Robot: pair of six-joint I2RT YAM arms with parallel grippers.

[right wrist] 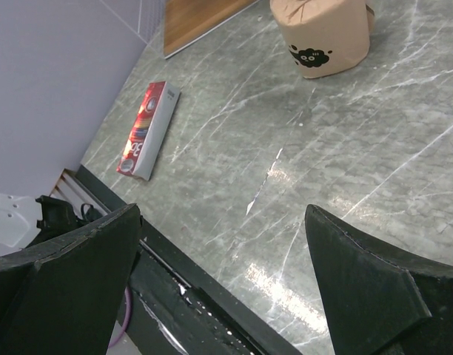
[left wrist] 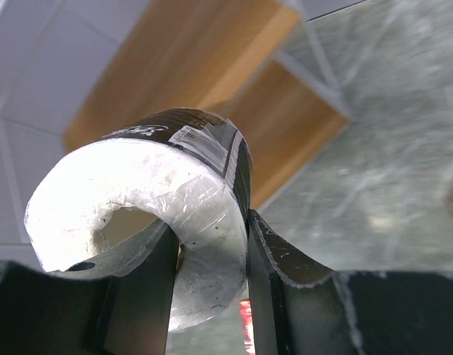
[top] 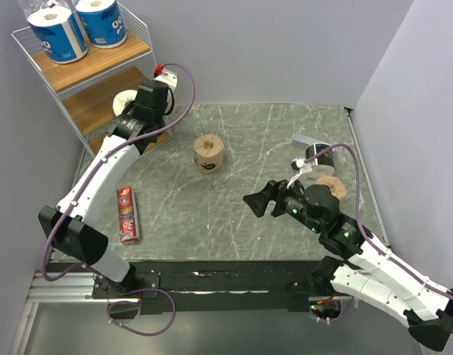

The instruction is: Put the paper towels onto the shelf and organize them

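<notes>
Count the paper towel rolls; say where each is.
6: two blue rolls atop the shelf; a black roll in the left gripper; a tan roll mid-table; second black roll and second tan roll partly behind the right arm.

— Grey-green marbled tabletop [top: 256, 140], white veins running all across it.
— And plain pale walls [top: 271, 44] closing in on three sides, soft glare on the stone near the black front rail [top: 212, 279].

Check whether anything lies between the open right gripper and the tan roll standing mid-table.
Nothing visible does. Only bare tabletop lies between the right gripper and the tan roll; the red box lies well off to the side.
</notes>
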